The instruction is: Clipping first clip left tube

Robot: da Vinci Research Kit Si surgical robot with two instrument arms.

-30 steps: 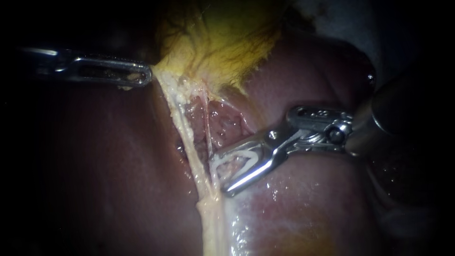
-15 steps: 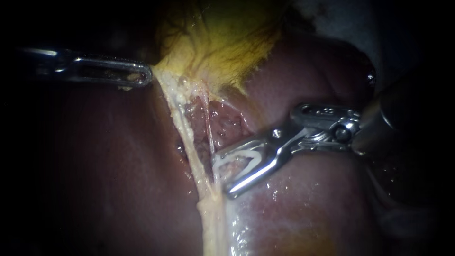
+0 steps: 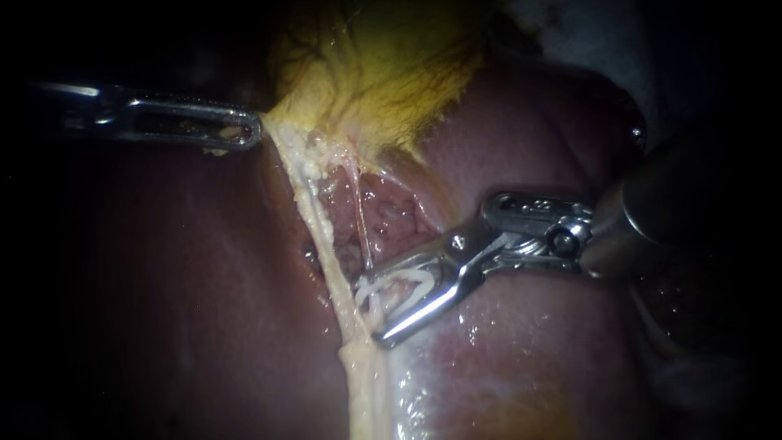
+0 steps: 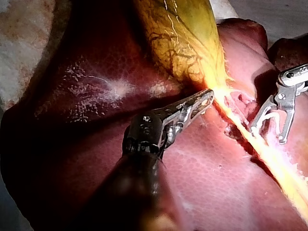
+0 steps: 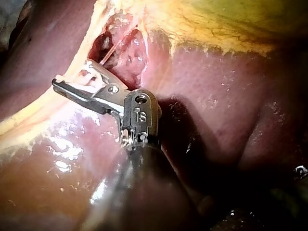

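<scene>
1. Left instrument (image 3: 244, 132): jaws closed on the pale lower edge of the gallbladder (image 3: 383, 65), over dark liver (image 3: 163, 285).
2. Pale strand (image 3: 314, 212): runs down from that grip, passing just beside the right jaws' tips.
3. Thin tube (image 3: 359, 216): descends from the gallbladder and meets the upper jaw at the clip's open end; whether it sits inside cannot be told.
4. Right instrument (image 3: 371, 310): jaws apart, holding a white clip (image 3: 399, 287) between them.

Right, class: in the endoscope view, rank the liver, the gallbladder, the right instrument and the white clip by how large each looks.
1. liver, filling most of the view.
2. gallbladder and right instrument: about alike; the instrument is nearer the camera, so unranked.
3. clip, held in its jaws.
</scene>
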